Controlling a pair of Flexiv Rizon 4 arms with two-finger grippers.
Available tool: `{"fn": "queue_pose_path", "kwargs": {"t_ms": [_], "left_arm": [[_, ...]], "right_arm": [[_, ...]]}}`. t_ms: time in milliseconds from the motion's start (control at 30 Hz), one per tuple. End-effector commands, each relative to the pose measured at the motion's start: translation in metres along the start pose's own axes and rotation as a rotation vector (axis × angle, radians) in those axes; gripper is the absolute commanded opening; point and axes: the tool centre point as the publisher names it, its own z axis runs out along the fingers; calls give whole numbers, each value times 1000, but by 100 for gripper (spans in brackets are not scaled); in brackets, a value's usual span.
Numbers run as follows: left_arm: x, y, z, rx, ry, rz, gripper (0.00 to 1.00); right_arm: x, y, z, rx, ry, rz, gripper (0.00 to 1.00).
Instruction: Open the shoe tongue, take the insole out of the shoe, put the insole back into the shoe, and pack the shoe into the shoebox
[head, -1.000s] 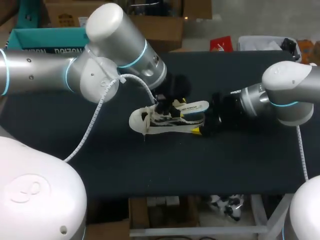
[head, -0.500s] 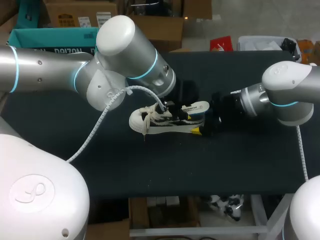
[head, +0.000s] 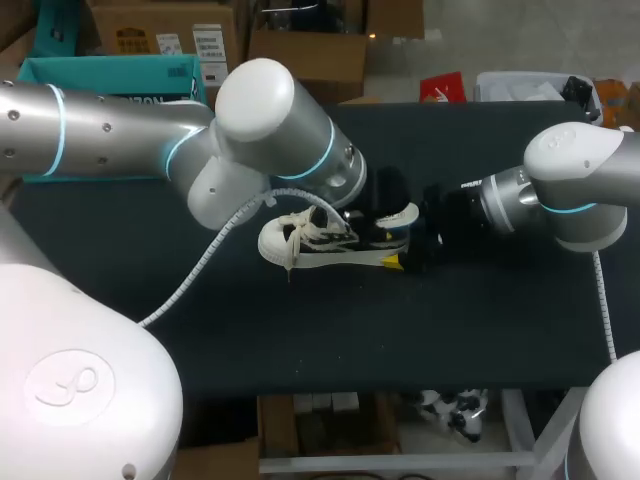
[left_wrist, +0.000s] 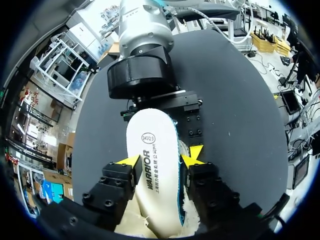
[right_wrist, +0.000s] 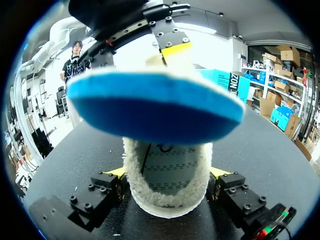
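A white shoe (head: 300, 240) with black trim stands upright mid-table, toe pointing left. In the right wrist view, my right gripper (right_wrist: 167, 172) is shut on its fleece-lined heel (right_wrist: 167, 192), one finger on each side. The insole (left_wrist: 152, 170), white on top and blue underneath (right_wrist: 155, 112), sticks out of the shoe's opening above the heel. My left gripper (left_wrist: 161, 159) is closing on the insole's two edges. In the head view the left wrist covers most of the insole, leaving only its heel end (head: 405, 215) showing. My right gripper (head: 402, 250) sits at the shoe's right end.
A teal shoebox (head: 100, 75) stands at the table's back left corner. The left arm's white cable (head: 200, 260) hangs down to the table left of the shoe. The black tabletop (head: 330, 330) lies bare in front of the shoe.
My left arm has swung right over the shoe, and its gripper has narrowed onto the insole. The right arm and the shoe have stayed put.
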Motion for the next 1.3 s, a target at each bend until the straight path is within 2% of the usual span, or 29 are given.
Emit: {"fn": "queue_pose_path", "kwargs": {"t_ms": [33, 100, 200, 233, 533, 833, 867, 933, 1133, 1300], "left_arm": [[1, 0, 7, -5, -26, -8, 42], [0, 1, 7, -3, -26, -13, 34], [0, 3, 4, 6, -29, -20, 3], [1, 4, 3, 8, -30, -21, 0], [-4, 1, -20, 50, -49, -35, 0], [-3, -22, -40, 143, -13, -29, 0], [-2, -26, -43, 156, -14, -31, 0], [-1, -34, -47, 191, 0, -24, 0], [4, -63, -65, 286, 19, 0, 0], [11, -81, -71, 319, 9, 9, 0]], "right_arm": [[1, -4, 3, -3, -1, -1, 0], [1, -4, 3, -3, -1, -1, 0], [1, -4, 3, -3, -1, -1, 0], [1, -4, 3, -3, -1, -1, 0], [1, -4, 3, -3, -1, -1, 0], [0, -4, 1, 7, 0, 3, 0], [-1, -3, 0, 11, 2, 3, 14], [-2, -2, -4, 25, 3, 10, 100], [3, -4, -27, 44, -26, 27, 100], [8, -8, -40, 49, -31, 33, 100]]}}
